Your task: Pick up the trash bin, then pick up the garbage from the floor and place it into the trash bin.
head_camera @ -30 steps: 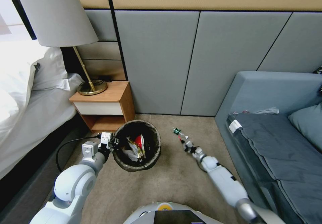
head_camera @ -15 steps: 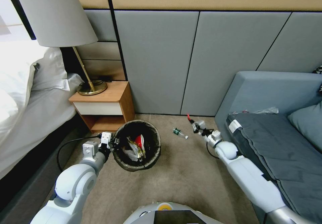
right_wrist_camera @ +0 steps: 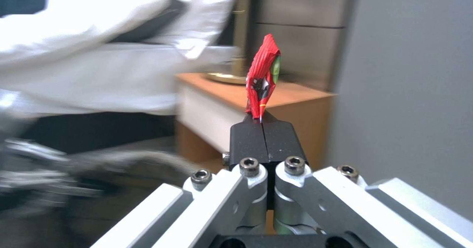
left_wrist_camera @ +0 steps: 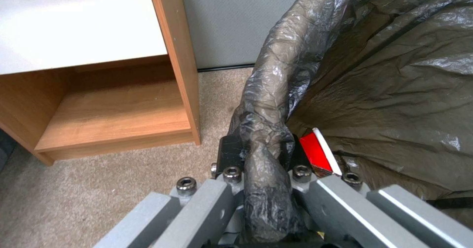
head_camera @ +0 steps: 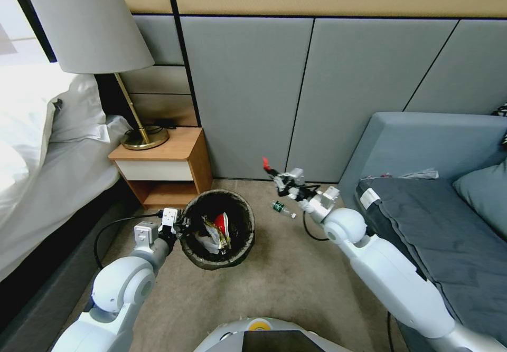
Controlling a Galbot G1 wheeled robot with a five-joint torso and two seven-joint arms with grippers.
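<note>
Since a second ago, only the right arm has shifted: it has lifted from the carpet beside the green bottle and swung to the left, carrying a scrap. At the left, by the wooden nightstand (head_camera: pixel 169 167) near the wall edge of the floor (head_camera: pixel 285 283), the left gripper (left_wrist_camera: pixel 261 150) is clamped on the bag-covered rim of the trash bin (head_camera: pixel 219 257), which already holds several wrappers. Just right of the bin, the small green bottle (head_camera: pixel 279 207) lies on the carpet, not yet collected. Above and beyond it, the right gripper (right_wrist_camera: pixel 262 124) has its jaws pressed together on the bottom tip of a red wrapper (right_wrist_camera: pixel 264 76) that stands up from them. That pinch catches very little of the wrapper, so a quick swing could, I judge, flick it loose short of the bin's mouth.
</note>
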